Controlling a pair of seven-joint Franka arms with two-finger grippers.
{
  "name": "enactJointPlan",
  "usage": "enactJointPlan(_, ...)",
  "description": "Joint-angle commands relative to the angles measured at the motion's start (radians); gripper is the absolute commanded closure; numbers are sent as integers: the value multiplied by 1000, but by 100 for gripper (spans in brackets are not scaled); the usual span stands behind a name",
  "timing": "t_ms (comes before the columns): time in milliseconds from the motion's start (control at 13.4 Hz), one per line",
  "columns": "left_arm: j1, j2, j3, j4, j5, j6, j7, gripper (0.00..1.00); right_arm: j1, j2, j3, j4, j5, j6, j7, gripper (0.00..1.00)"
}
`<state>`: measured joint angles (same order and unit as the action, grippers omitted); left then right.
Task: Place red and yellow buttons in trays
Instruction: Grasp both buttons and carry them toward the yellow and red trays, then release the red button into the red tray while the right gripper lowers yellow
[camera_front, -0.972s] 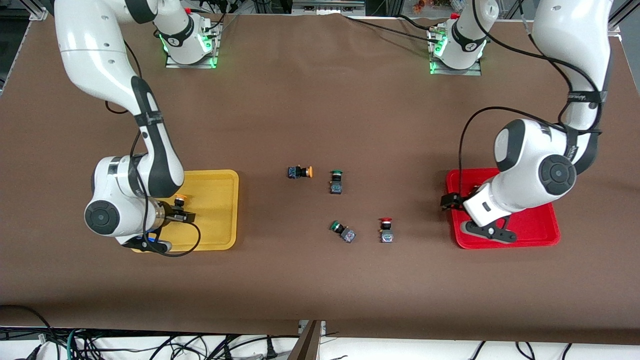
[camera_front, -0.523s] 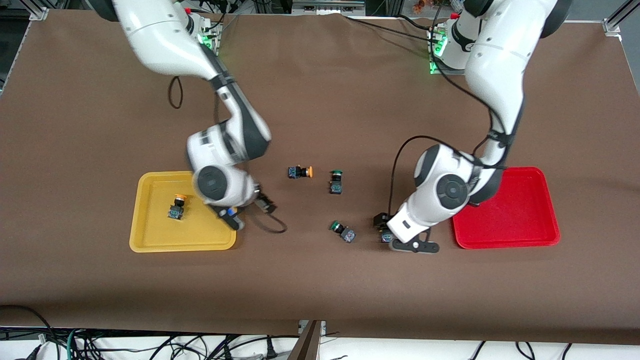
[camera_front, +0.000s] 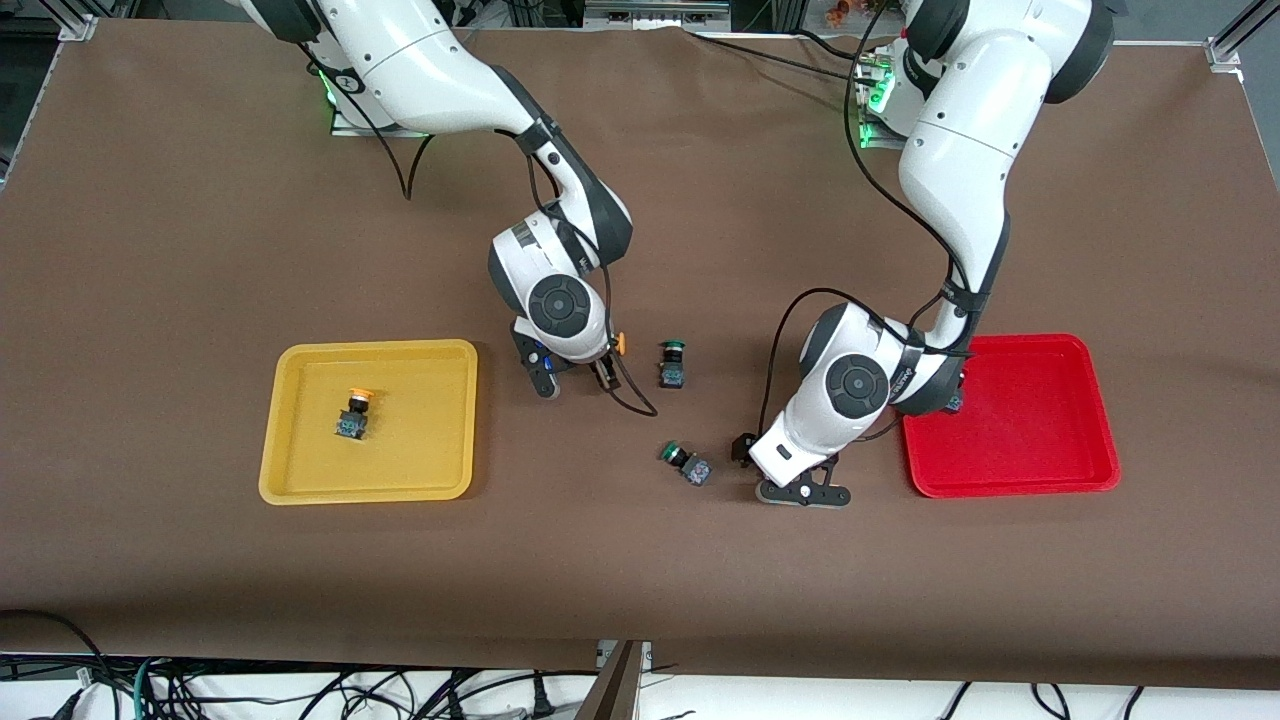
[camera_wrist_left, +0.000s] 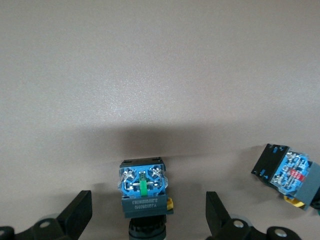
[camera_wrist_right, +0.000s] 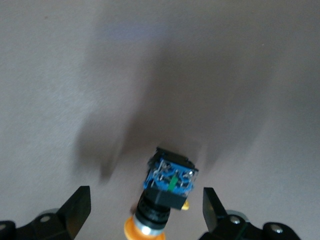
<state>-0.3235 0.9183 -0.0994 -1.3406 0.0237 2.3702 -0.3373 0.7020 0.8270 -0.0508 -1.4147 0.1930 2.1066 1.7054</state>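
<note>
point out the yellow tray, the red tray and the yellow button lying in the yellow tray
yellow tray (camera_front: 445, 420), front view, bare floor near its rim
red tray (camera_front: 1040, 420), front view, bare floor
yellow button in the yellow tray (camera_front: 353, 414), front view, middle of its body

Desk (camera_front: 150, 250): plain brown; trays: one yellow (camera_front: 300, 480), one red (camera_front: 1040, 470); tray button (camera_front: 352, 414): orange cap, dark body; two switches (camera_front: 673, 364) (camera_front: 685, 463): green caps.
</note>
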Motion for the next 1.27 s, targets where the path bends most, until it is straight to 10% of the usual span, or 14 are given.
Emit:
enactJointPlan(0,-11,4,12,5,22,-11,-20,66,11,-31,3,-58,10,9,55,1)
enactJointPlan(75,-12,2,12,5,22,-11,-20,83,11,-37,5,-76,11,7,59,1)
enactJointPlan(299,0,-25,12,1,24,-38,-15,89,13,-42,25,-102,10,13,79,19)
enactJointPlan(374,4,-48,13,3,24,-95,-15,89,14,-42,25,-108,8,18,68,72)
enactJointPlan(449,11,-77,18,11,22,-167,-14,88,14,-42,25,-109,10,19,63,96)
enactJointPlan(897,269,-233,26,0,27,-546,442,86,-99,-152,-1,-76,5,-77,-275,100)
enactJointPlan(1196,444,-237,24,-151,27,-426,779,84,-200,-170,-101,-78,-12,-175,-790,100)
